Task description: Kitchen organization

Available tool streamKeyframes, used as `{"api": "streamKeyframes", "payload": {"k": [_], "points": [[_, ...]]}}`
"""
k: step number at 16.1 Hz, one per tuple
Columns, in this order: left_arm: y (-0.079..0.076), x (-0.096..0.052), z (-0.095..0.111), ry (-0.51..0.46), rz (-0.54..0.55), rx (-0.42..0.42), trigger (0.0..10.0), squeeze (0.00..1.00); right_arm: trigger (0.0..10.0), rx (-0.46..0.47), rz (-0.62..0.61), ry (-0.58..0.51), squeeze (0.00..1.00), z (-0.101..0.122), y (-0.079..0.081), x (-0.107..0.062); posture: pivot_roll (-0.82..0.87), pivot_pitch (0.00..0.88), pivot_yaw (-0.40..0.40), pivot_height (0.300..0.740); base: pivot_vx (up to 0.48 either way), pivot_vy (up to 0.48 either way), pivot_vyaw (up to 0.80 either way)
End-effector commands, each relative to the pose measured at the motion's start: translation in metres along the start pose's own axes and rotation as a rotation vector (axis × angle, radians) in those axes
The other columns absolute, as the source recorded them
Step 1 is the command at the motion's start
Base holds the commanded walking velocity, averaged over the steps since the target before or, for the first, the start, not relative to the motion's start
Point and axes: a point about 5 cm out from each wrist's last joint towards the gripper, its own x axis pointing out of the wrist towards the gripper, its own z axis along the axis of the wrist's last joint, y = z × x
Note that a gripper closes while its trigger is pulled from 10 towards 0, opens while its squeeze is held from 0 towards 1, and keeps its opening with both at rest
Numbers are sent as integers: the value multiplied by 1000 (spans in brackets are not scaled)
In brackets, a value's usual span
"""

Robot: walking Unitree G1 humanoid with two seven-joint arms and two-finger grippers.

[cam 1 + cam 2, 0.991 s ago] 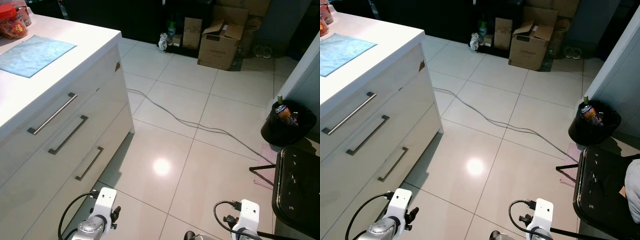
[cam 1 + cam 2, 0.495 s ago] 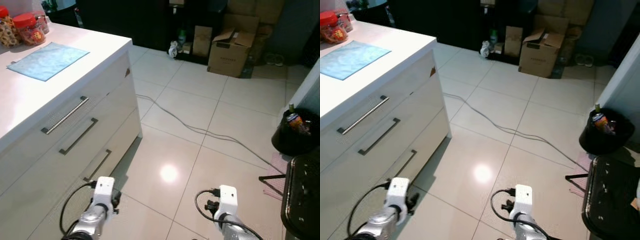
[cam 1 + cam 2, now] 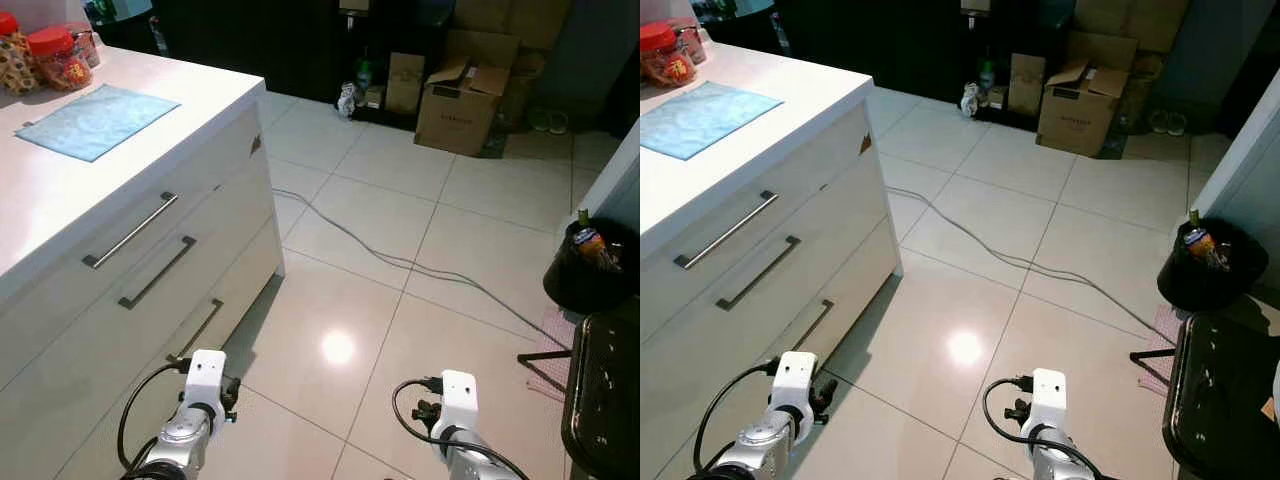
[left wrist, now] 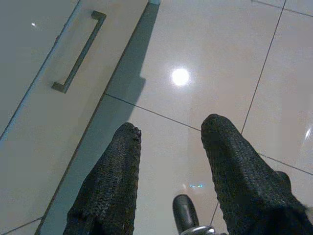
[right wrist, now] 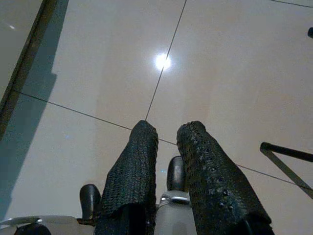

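Glossy tiled floor (image 3: 400,220) lies under both tools. Left tool (image 4: 171,132) hangs fingers spread beside the drawers (image 3: 150,260); right tool (image 5: 166,129) hangs narrowly parted over bare tile. Ahead and left of them on the white bench (image 3: 60,190): blue cloth (image 3: 97,120), red-lidded jars (image 3: 55,55), contents perhaps snacks.

The left gripper (image 4: 171,132) hangs over the glossy tiled floor (image 4: 220,58), its 2 black fingers (image 4: 115,181) spread apart. Beside it stands a white drawer front (image 4: 29,88) with 1 metal handle (image 4: 78,51). A light glare (image 4: 180,76) reflects off the floor.
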Motion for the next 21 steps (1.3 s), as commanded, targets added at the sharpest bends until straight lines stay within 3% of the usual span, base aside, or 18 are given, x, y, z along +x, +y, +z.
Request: {"api": "streamKeyframes", "payload": {"k": [1,4,11,21], "points": [[3,0,3,-15,14,-13,10000,0,10000,-7,-6,-13,0,5,0,1,0,0,21,740,0,0,0],[-9,4,11,-31,-22,-23,10000,0,10000,-38,-1,-21,0,9,0,2,3,0,-10,740,0,0,0],[-20,5,10,-27,-46,-38,10000,0,10000,-72,-9,-26,0,11,-4,2,18,0,-30,740,0,0,0],[-20,3,4,-2,-56,-6,10000,0,10000,-86,15,-12,0,8,1,2,24,0,-19,740,0,0,800]]}}
